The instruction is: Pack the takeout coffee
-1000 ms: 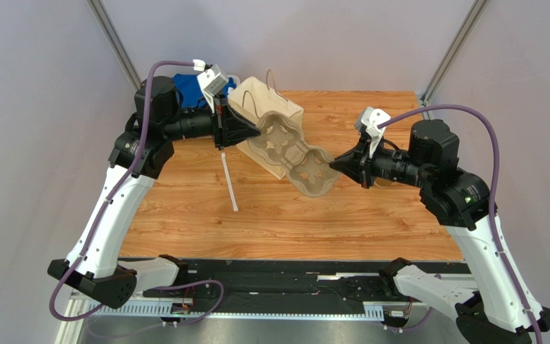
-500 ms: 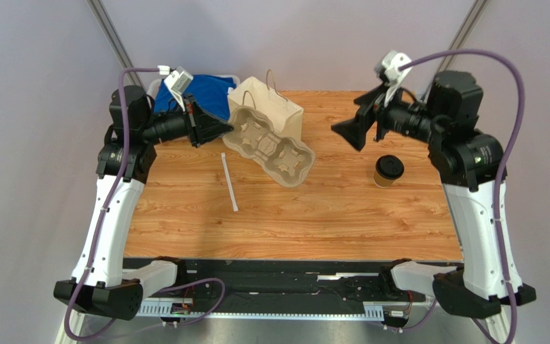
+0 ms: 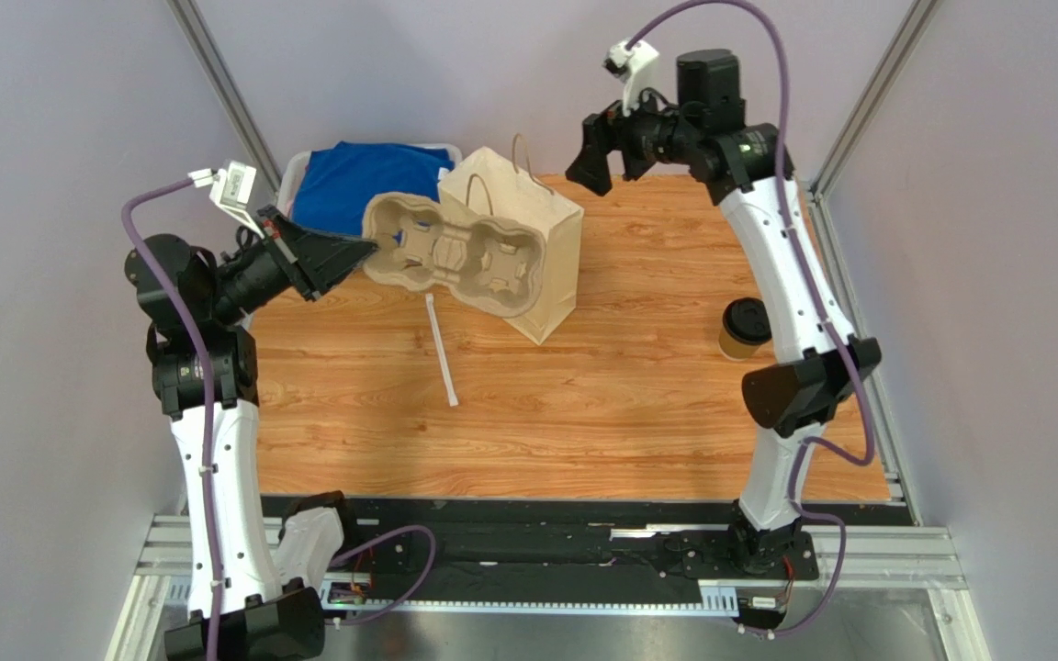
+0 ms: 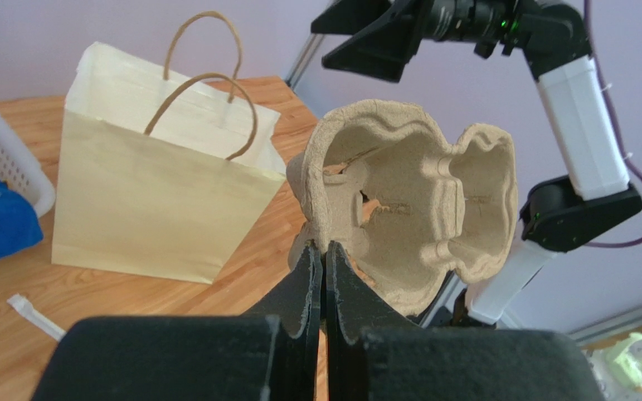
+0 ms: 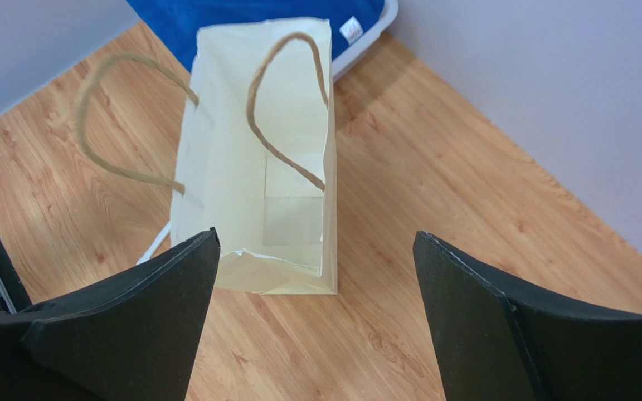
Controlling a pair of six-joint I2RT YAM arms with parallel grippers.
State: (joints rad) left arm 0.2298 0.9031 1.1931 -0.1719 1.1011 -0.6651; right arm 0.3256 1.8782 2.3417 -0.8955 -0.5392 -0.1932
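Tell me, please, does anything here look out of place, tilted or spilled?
Only the pulp tray: the left claw pinches its rim and holds it off the table, tipped on edge near the paper bag. The coffee cup stands upright, lid on; nothing spilled.

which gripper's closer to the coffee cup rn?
Right. The right gripper is open to the right of the paper bag, back-left of the coffee cup; left gripper, shut on the pulp tray, sits beyond the bag.
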